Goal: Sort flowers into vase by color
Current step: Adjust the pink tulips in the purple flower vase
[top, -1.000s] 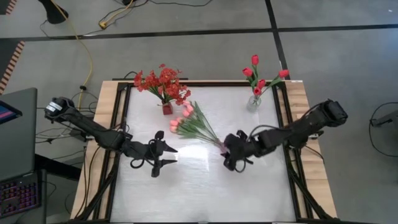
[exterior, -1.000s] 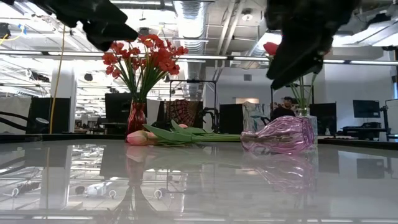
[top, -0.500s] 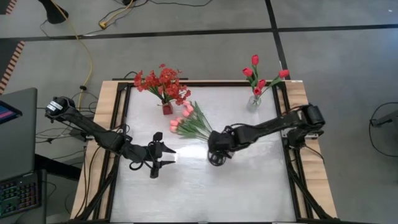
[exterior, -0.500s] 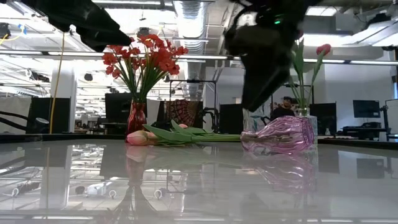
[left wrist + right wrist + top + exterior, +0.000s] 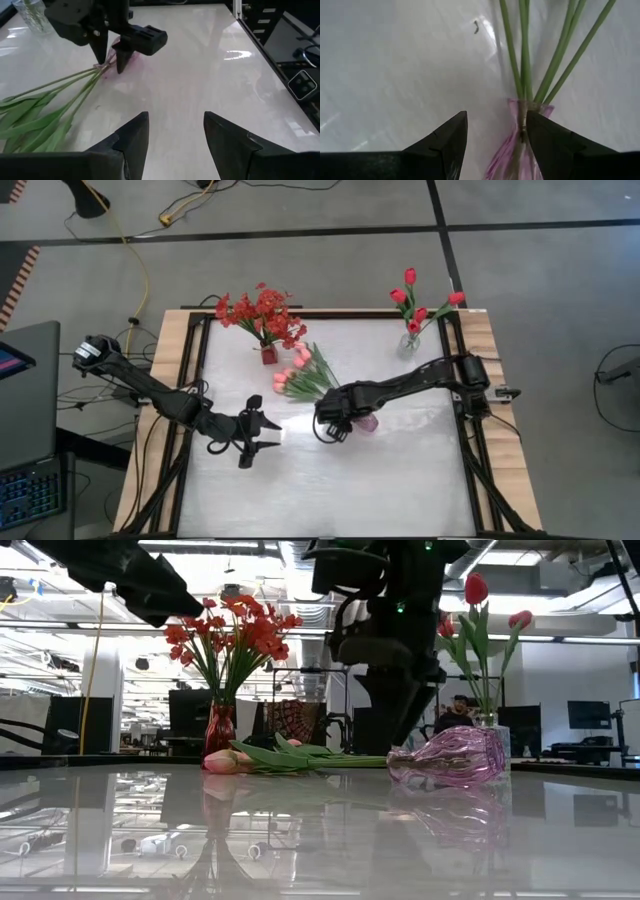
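Pink tulips (image 5: 300, 378) lie flat on the tabletop (image 5: 400, 470), stems in a tipped pink vase (image 5: 512, 145) directly ahead of the open, empty right gripper (image 5: 495, 142). Left gripper (image 5: 172, 135), open, is farther off.

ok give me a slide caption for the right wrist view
Right hand open, over the neck of the toppled pink vase with the green stems running out across the white table.

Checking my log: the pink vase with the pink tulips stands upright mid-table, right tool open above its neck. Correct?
Not quite: the pink vase lies on its side, as the low view shows. The pink tulips are in it, and the open right tool is at its neck.
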Robot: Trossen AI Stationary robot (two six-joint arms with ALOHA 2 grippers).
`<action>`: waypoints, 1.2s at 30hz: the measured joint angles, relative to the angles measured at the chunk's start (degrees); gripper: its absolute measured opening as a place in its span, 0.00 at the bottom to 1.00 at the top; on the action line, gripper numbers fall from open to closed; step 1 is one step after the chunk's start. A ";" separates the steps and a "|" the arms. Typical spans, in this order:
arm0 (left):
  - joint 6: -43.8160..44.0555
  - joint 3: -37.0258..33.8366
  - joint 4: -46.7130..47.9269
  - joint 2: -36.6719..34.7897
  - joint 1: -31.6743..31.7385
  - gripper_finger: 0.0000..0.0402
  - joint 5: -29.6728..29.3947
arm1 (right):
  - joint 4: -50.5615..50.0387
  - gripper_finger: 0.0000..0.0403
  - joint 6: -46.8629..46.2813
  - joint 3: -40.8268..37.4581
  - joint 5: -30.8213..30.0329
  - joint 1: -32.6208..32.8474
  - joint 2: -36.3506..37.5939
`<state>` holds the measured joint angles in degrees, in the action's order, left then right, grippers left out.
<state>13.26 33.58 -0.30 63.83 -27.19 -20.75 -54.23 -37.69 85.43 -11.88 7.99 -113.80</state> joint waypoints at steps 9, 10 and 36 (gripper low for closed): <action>-0.58 0.00 -0.04 0.00 -0.18 0.44 -0.61 | -4.30 0.57 -1.05 0.07 -0.59 0.04 0.72; -0.79 0.00 -0.06 0.00 -0.18 0.44 -0.64 | -5.16 0.57 -1.12 0.07 -0.79 0.04 0.72; -0.52 0.00 0.18 0.00 -0.18 0.44 -0.43 | -0.88 0.54 0.02 -3.23 -1.13 -1.25 -3.67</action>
<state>12.73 33.58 -0.11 63.83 -27.38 -21.18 -55.11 -37.67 82.19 -13.01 6.74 -117.47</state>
